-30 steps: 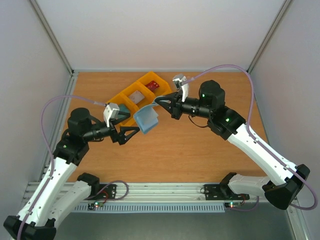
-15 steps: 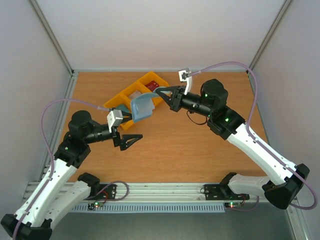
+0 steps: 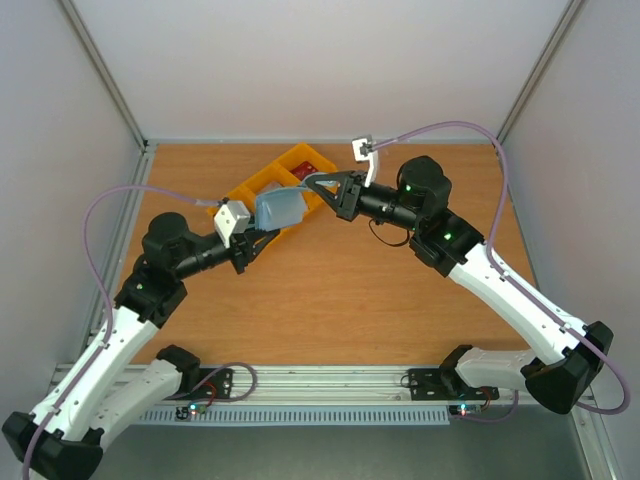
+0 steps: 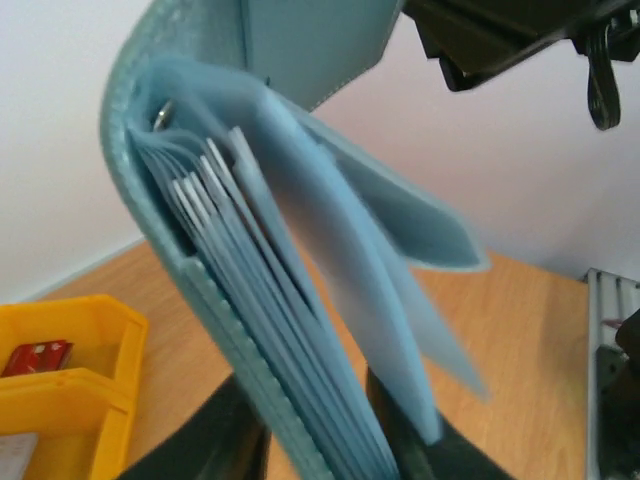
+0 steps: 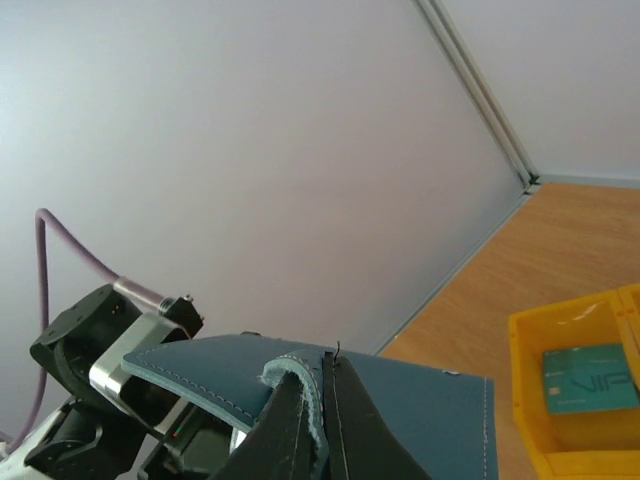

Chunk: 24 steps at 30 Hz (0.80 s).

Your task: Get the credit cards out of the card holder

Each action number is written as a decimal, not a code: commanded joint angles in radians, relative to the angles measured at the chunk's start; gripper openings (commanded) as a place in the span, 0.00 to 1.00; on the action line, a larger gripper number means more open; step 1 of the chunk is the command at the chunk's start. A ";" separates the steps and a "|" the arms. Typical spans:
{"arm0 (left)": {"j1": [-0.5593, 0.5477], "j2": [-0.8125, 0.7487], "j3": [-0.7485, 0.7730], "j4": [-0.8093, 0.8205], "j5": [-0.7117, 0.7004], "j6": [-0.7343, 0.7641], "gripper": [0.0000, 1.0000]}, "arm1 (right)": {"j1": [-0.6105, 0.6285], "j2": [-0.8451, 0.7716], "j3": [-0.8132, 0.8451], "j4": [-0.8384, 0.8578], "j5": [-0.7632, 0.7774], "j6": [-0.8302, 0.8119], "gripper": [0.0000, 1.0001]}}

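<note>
Left gripper [image 3: 260,238]: just in front of the yellow bins [image 3: 243,192], reaching up under the card holder [image 3: 280,210].
Left jaws: drawn partway in on the holder's lower, spine-side edge. In the wrist view one finger [image 4: 205,445] lies against the outer cover and the other against the inner leaves. Reads as a grip on the card holder.
Why held so: likely pins one cover so the book can be spread and the pockets reached.
Card holder: off the bench [image 3: 400,290], in the air over the near side of the bins, strung between both grippers. It is open, with the pocket leaves fanned. Cannot tell whether any leaf has a card in it.
Bins: red card [image 3: 309,166] lies in the far compartment. The right wrist view shows a teal card [image 5: 590,378] lying flat in a compartment. Both judged already taken out.
Right gripper [image 3: 322,186]: over the right end of the bins.
Right jaws: closed tight on the stitched edge of the holder's upper cover.
Why held so: likely carries the weight and lifts that cover away from the other.
</note>
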 commanded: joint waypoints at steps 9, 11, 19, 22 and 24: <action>-0.003 -0.040 0.059 -0.060 -0.021 -0.120 0.00 | 0.000 0.048 0.123 -0.271 -0.157 -0.299 0.02; -0.003 -0.041 0.091 -0.198 -0.131 -0.167 0.00 | 0.000 0.063 0.157 -0.422 -0.188 -0.459 0.29; -0.003 0.030 0.206 -0.605 -0.223 -0.172 0.00 | 0.065 0.045 0.125 -0.586 -0.048 -0.775 0.99; -0.003 0.055 0.216 -0.621 -0.138 -0.178 0.00 | 0.231 0.078 0.119 -0.548 0.239 -0.936 0.98; -0.002 0.064 0.217 -0.621 -0.098 -0.187 0.00 | 0.266 0.094 0.110 -0.507 0.249 -0.976 0.98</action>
